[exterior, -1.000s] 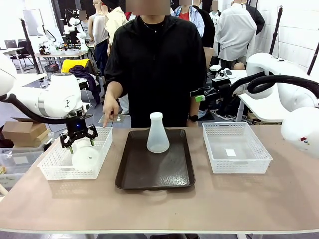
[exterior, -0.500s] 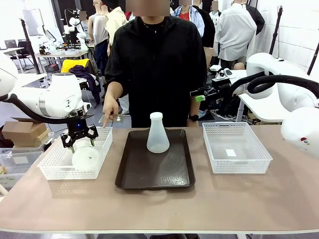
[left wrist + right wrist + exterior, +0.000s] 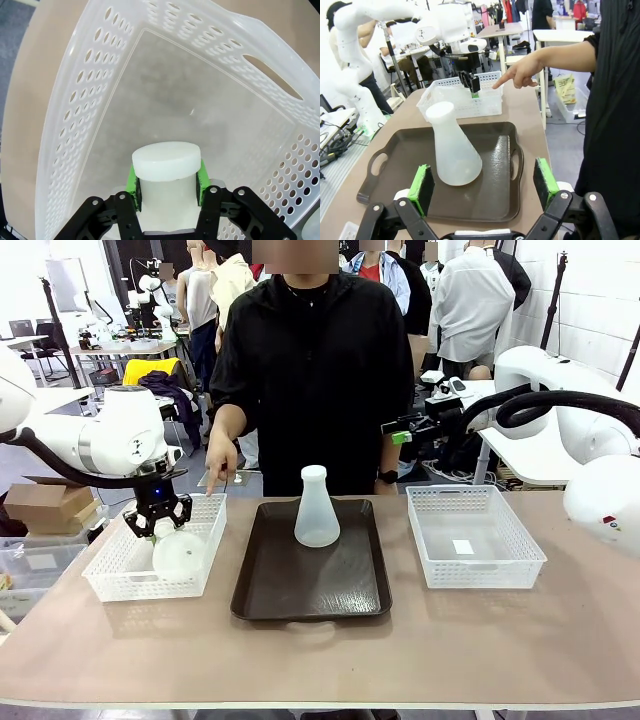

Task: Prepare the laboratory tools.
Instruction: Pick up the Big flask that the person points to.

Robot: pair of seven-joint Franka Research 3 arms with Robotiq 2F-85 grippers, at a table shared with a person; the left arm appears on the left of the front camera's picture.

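Glossy brown tray point(image 3: 310, 585), matt translucent plastic flask point(image 3: 316, 508)

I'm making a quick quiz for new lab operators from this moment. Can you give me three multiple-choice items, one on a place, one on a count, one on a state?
1. Where does the upright flask stand?
A. in the right basket
B. on the dark brown tray
C. on the bare table

2. How many white mesh baskets are on the table?
A. one
B. two
C. three

3. What is the left gripper doing?
A. hanging open above the tray
B. shut on nothing
C. shut on the neck of the second flask in the left basket

Answers:
1 B: its base rests on the tray, near the far edge.
2 B: one on each side of the tray, the right basket holding no flask.
3 C: the left wrist view has green pads pressed on both sides of the neck.
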